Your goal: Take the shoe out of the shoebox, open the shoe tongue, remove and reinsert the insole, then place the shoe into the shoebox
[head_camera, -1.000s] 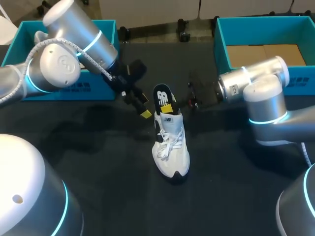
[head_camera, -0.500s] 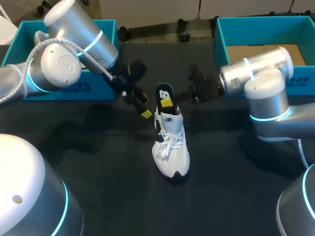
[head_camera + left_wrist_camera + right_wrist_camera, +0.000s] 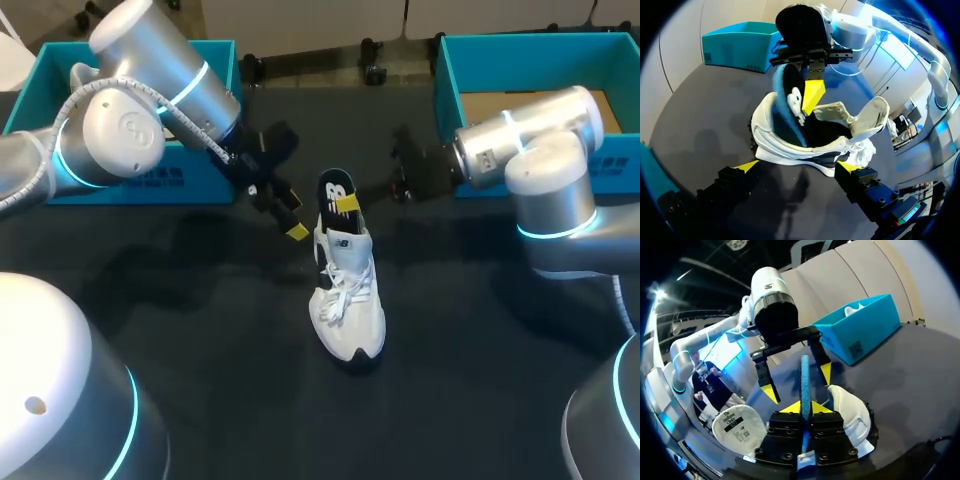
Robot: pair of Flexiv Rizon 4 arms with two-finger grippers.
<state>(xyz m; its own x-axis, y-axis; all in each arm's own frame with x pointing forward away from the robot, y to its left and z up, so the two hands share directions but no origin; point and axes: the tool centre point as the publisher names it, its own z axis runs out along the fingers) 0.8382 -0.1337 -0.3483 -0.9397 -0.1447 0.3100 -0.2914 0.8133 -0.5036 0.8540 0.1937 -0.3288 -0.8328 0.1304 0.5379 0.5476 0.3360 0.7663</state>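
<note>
A white shoe (image 3: 347, 295) lies on the dark table, its toe toward me and its tongue (image 3: 874, 114) folded back. A black insole (image 3: 334, 191) with a blue underside stands upright out of the heel opening. My right gripper (image 3: 347, 204) is shut on the insole's edge (image 3: 804, 375), seen between its yellow tips (image 3: 804, 407). My left gripper (image 3: 287, 215) hangs open just left of the heel, its fingers both to the left of the shoe (image 3: 790, 145) without touching it (image 3: 796, 166).
A teal shoebox (image 3: 450, 90) with a cardboard bottom stands at the back right, behind my right arm. A second teal box (image 3: 130, 175) stands at the back left under my left arm. Bare table lies in front of the shoe.
My right arm drew back to the right and upward, lifting the insole slightly higher out of the heel. The left arm and the shoe stayed still.
</note>
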